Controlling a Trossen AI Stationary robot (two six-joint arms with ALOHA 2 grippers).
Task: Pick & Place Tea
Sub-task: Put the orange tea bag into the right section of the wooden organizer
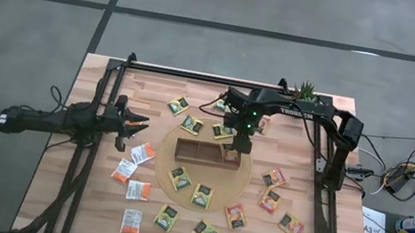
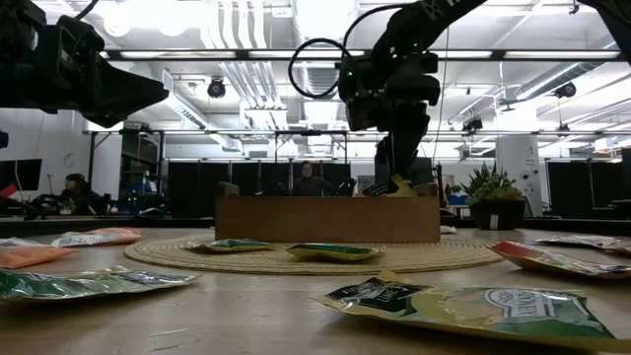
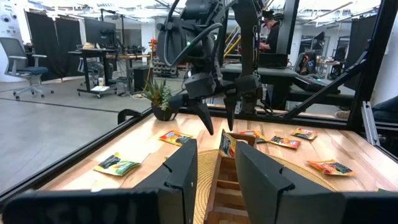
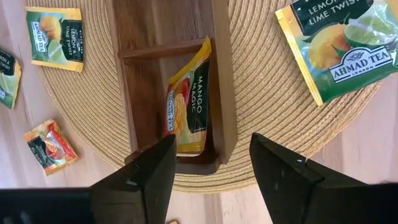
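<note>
A brown wooden three-compartment tray (image 1: 185, 148) stands on a round woven mat (image 1: 240, 182). One orange-red tea sachet (image 4: 186, 106) stands on edge in the tray's right end compartment and leans against the tray's long wall (image 4: 222, 74). Its top sticks out above the rim (image 3: 227, 144). My right gripper (image 4: 208, 149) hangs open just above that sachet, pointing steeply down, with its fingers on either side of it and apart from it. My left gripper (image 1: 136, 125) waits open and level at the table's left side, facing the tray.
Several loose sachets lie around the tray: yellow-green ones (image 1: 202, 194) on and beside the mat, orange-red ones (image 1: 270, 200) at the right, white-and-orange ones (image 1: 138, 190) at the near left. A small potted plant (image 1: 306, 89) stands at the far edge. Dark frame rails (image 1: 325, 154) run along both sides.
</note>
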